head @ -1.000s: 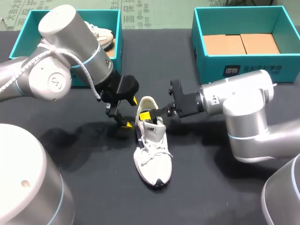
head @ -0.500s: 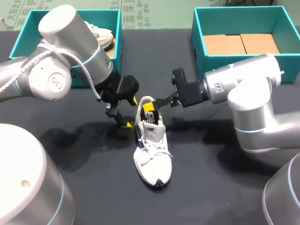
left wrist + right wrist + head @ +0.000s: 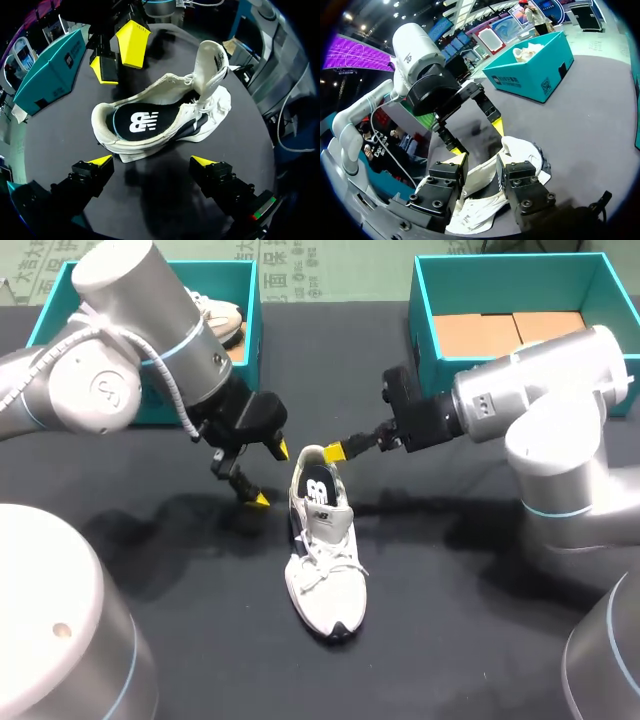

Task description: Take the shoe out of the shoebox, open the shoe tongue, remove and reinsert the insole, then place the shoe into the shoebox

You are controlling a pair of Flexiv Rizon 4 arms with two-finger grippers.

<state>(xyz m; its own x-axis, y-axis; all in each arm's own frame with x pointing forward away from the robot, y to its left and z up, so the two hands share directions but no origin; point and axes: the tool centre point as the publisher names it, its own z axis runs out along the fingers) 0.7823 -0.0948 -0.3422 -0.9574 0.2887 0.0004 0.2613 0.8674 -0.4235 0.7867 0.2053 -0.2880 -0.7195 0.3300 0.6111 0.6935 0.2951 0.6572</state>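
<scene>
A white sneaker (image 3: 322, 540) lies on the black table, toe toward me, its tongue (image 3: 210, 62) pulled upright. The black insole (image 3: 142, 120) with a white logo lies flat inside it. My right gripper (image 3: 335, 451) hovers just above and behind the heel; its fingers stand apart with nothing between them, as the left wrist view shows (image 3: 119, 55). My left gripper (image 3: 268, 476) hangs wide open to the left of the heel, and in its own view (image 3: 152, 161) the sneaker (image 3: 165, 120) lies just ahead of the tips. From the right wrist, the sneaker (image 3: 520, 150) sits below my right gripper (image 3: 480, 159).
A teal box (image 3: 60, 300) at the back left holds another white shoe (image 3: 215, 315). A second teal box (image 3: 500, 280) at the back right has brown cardboard (image 3: 515, 332) in its bottom. Black tabletop lies around the sneaker.
My right gripper has drawn up and back out of the shoe's heel opening, leaving the insole inside. My left arm has shifted a little away from the shoe.
</scene>
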